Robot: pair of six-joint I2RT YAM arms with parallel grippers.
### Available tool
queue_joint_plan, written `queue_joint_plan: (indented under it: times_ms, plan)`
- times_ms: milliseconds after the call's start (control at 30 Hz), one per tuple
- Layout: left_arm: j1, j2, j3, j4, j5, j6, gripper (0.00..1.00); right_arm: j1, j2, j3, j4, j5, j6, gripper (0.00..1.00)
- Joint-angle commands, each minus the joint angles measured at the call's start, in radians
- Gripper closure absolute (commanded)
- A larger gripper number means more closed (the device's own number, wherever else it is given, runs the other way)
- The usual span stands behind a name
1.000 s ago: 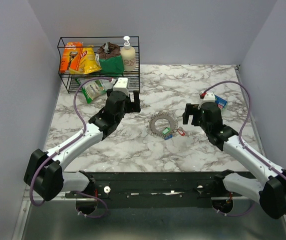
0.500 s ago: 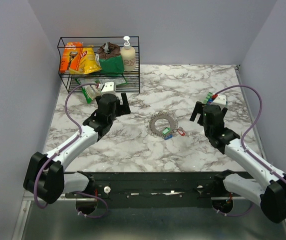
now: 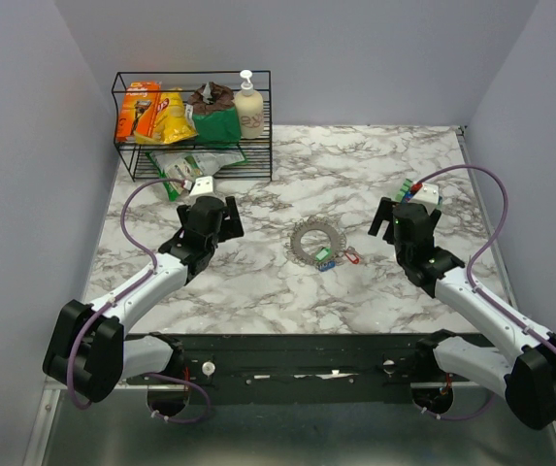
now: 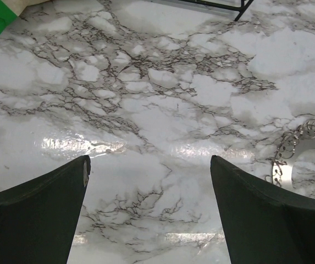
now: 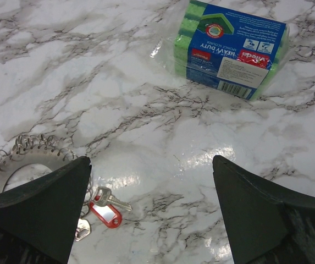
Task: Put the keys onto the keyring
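Observation:
The keyring (image 3: 313,238), a grey spiky wreath of silver loops, lies at the table's middle. Tagged keys lie at its near right edge: one with a green tag, one with a blue tag (image 3: 324,259) and one with a red tag (image 3: 351,258). My left gripper (image 3: 227,216) is open and empty, left of the ring. Its wrist view shows open fingers (image 4: 47,203) over bare marble and the ring's edge (image 4: 303,157) at the right. My right gripper (image 3: 384,221) is open and empty, right of the keys. Its wrist view shows the red-tagged key (image 5: 105,214), a silver key (image 5: 109,198) and the ring (image 5: 29,155) beside the left finger.
A black wire basket (image 3: 192,121) with packets and a soap bottle stands at the back left, green packets (image 3: 176,175) in front of it. A green and blue sponge pack (image 5: 228,47) lies far right, behind my right wrist (image 3: 409,190). Walls close both sides.
My left gripper has pulled back left and toward the near edge, away from the ring. My right gripper moved right a second ago and has since stayed still. Keys and ring have not moved.

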Motion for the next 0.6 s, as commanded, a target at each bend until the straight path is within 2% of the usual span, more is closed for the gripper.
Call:
queue_joint_plan:
  times_ms: [0, 567]
  plan:
    - [0.009, -0.011, -0.011, -0.013, -0.06, -0.012, 0.01, -0.004, 0.005, 0.002, 0.02, -0.001, 0.014, 0.0]
    - [0.011, -0.008, -0.021, 0.018, -0.009, 0.016, 0.01, -0.004, 0.011, 0.007, 0.015, -0.021, 0.015, 0.0]
